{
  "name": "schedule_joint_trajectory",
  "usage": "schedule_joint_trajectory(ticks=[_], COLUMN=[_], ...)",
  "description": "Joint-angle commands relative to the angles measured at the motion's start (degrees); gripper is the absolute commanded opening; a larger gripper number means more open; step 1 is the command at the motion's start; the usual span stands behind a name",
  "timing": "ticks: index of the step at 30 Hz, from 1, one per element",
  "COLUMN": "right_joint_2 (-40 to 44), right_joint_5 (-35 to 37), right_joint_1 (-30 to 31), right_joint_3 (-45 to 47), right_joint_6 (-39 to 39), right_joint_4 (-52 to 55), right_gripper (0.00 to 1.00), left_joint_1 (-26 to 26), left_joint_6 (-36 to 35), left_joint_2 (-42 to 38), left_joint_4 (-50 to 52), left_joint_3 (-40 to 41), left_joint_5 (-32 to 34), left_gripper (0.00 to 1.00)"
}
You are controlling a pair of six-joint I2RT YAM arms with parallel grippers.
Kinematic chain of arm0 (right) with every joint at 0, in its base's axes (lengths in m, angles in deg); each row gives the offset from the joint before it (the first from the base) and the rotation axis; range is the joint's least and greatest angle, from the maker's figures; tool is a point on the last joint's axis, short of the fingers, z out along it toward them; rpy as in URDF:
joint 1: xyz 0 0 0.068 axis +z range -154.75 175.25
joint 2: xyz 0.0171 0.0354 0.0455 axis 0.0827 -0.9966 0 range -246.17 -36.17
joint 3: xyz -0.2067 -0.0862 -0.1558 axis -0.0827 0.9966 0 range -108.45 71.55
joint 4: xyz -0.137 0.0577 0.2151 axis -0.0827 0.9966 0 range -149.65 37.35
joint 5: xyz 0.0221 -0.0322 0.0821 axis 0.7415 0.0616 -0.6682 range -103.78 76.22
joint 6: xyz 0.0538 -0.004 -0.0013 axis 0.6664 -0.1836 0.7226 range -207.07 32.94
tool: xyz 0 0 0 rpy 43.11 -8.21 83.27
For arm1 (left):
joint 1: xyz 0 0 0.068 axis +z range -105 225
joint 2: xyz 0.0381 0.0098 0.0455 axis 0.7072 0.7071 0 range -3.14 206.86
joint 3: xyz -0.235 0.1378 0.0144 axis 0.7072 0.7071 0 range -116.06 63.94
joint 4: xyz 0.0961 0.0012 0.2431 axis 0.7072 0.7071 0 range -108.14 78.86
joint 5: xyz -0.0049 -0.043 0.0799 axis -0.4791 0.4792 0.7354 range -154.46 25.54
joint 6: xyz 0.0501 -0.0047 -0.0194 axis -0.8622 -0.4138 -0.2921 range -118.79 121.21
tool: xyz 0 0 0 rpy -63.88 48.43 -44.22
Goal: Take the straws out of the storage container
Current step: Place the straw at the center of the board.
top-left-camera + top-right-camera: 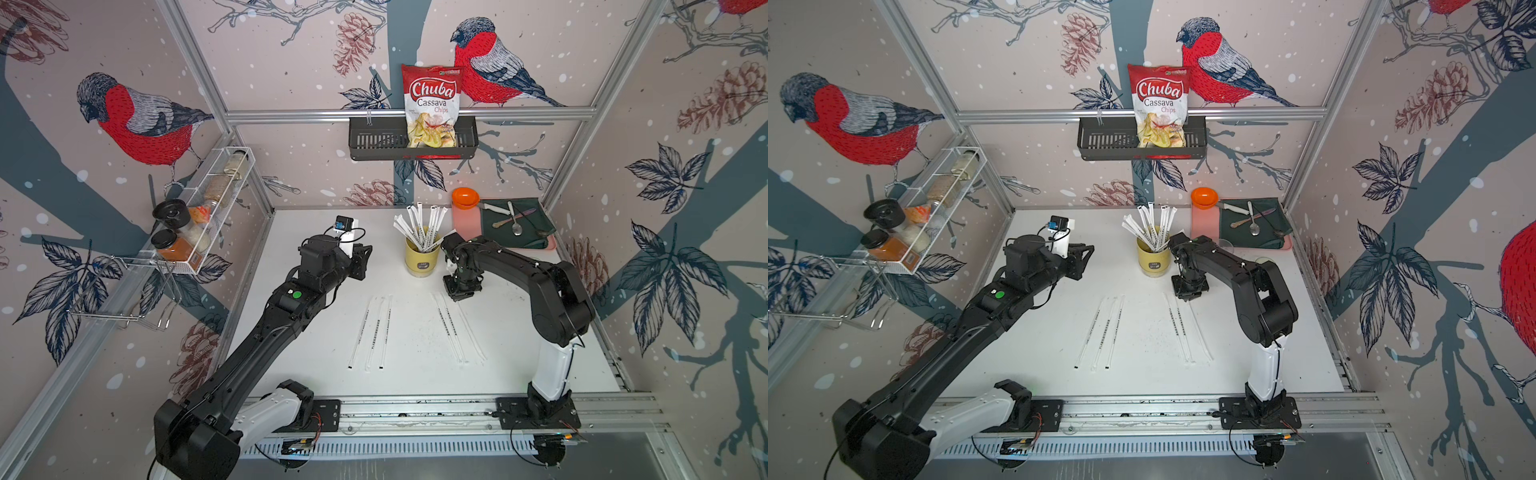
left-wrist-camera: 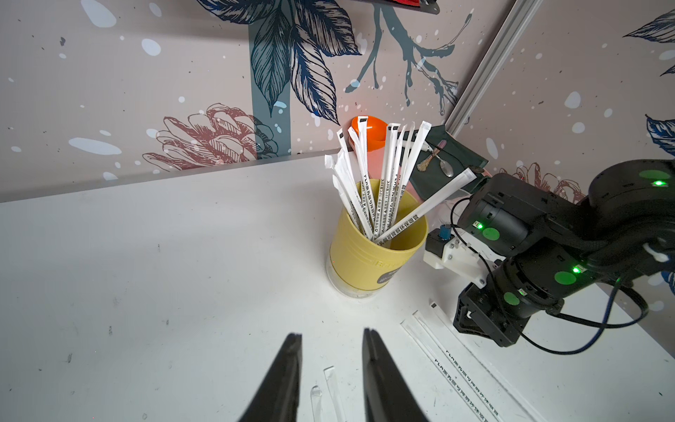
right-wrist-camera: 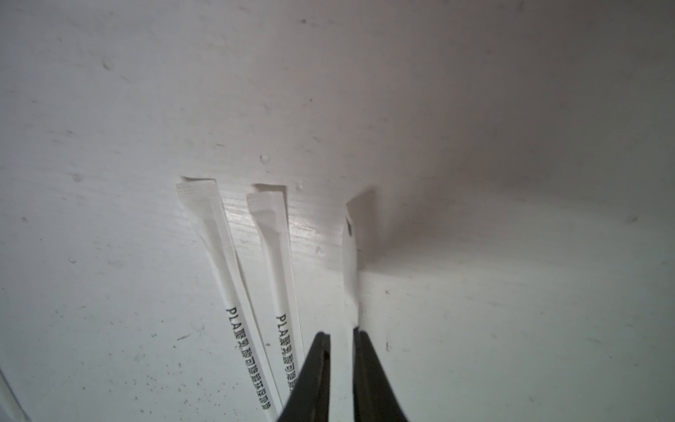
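Left wrist view shows the pale yellow cylindrical plastic cup standing upright on the white surface, and inside it lean about ten long straws in white paper wrappers, spread like a fan. The exact number is hard to count, because they overlap.

Six more straws lie flat on the surface in front of the cup, in both top views: three side by side and three more nearer the right arm. The left hand hovers beside the cup with its jaws apart and nothing between them. The right hand is low over the right group, jaws a little apart. One wrapper, turned on its edge, runs into the gap, and I cannot tell if it touches a finger.

Further back, a black wall basket holds a red-and-white bag of cassava chips. A white wire rack on the side wall holds spice jars. The right arm hides part of the surface behind it.
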Motion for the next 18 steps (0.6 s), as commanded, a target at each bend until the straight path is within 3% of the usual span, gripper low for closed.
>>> schedule_joint_trajectory(ticks=[1, 11, 18], right_joint_2=[1.26, 5.68, 13.17], right_joint_5=[-0.34, -0.50, -0.63], right_joint_1=[-0.02, 0.10, -2.83], right_joint_3=[0.05, 0.96, 11.23], right_joint_6=[-0.34, 0.97, 3.24], right_joint_4=[-0.30, -0.51, -4.12], right_gripper=[0.21, 0.22, 0.25], left_joint_1=[0.09, 0.08, 0.10], left_joint_6=[-0.77, -0.77, -0.48], left_joint_2=[-0.11, -0.27, 0.00], left_joint_4=[-0.71, -0.62, -0.79], left_joint_3=[-0.46, -0.39, -0.28], left_joint_5=[-0.70, -0.26, -0.18], left_gripper=[0.32, 0.32, 0.32])
